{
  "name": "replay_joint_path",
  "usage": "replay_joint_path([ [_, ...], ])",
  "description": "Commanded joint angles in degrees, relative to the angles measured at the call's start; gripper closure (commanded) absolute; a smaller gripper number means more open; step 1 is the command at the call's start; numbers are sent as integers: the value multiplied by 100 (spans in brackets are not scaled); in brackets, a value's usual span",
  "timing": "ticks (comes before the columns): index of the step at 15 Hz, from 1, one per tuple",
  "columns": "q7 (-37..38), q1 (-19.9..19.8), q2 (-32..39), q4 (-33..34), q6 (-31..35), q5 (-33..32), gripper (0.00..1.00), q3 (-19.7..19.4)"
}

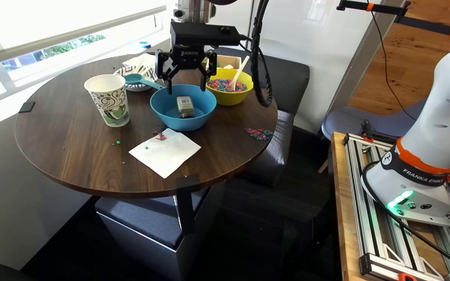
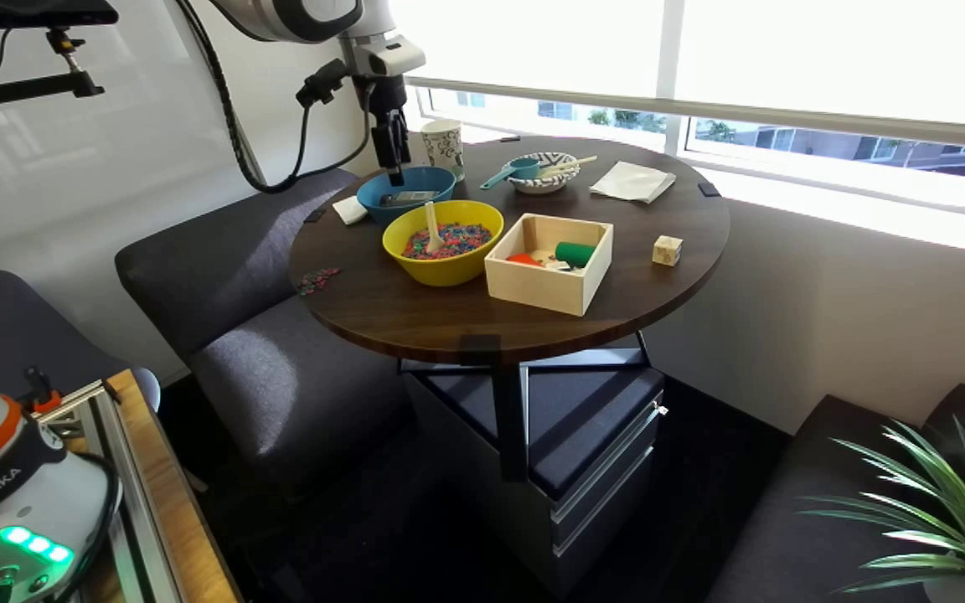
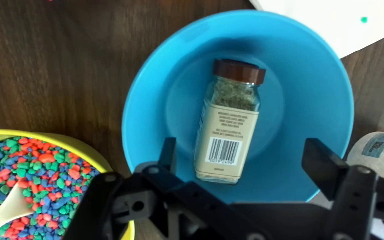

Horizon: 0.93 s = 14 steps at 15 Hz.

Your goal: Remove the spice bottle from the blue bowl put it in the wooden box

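The spice bottle (image 3: 229, 128), with a brown cap and cream label, lies on its side in the blue bowl (image 3: 322, 100). The bottle shows in both exterior views (image 1: 185, 104) (image 2: 409, 198), inside the bowl (image 1: 182, 124) (image 2: 374, 213). My gripper (image 3: 240, 146) is open and empty, its fingers spread wider than the bottle. It hangs over the bowl, pointing down, in both exterior views (image 1: 186, 88) (image 2: 396, 177). The wooden box (image 2: 537, 286) is pale, open-topped, and holds a green cylinder and a red piece. In an exterior view the box (image 1: 229, 59) is partly hidden behind the yellow bowl.
A yellow bowl (image 2: 449, 273) of coloured pebbles with a spoon stands between the blue bowl and the box. A paper cup (image 1: 109, 102), a patterned bowl (image 2: 543, 186) with a teal scoop, napkins (image 1: 165, 152) and a small wooden cube (image 2: 667, 250) are on the round table.
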Motion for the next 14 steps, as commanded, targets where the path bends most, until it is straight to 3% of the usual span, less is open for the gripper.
replay_joint_path([
  [1,302,213,333,386,-380,-233,7,-164],
  [7,263,278,641,521,-297,-215,18,-208],
  [8,285,292,673,517,-305,-255,14,-235],
  [12,259,277,786,493,-288,-208,20,-296],
  [13,230,268,825,481,-198,-167,18,-298],
  [14,232,267,858,470,-86,-143,36,-304],
])
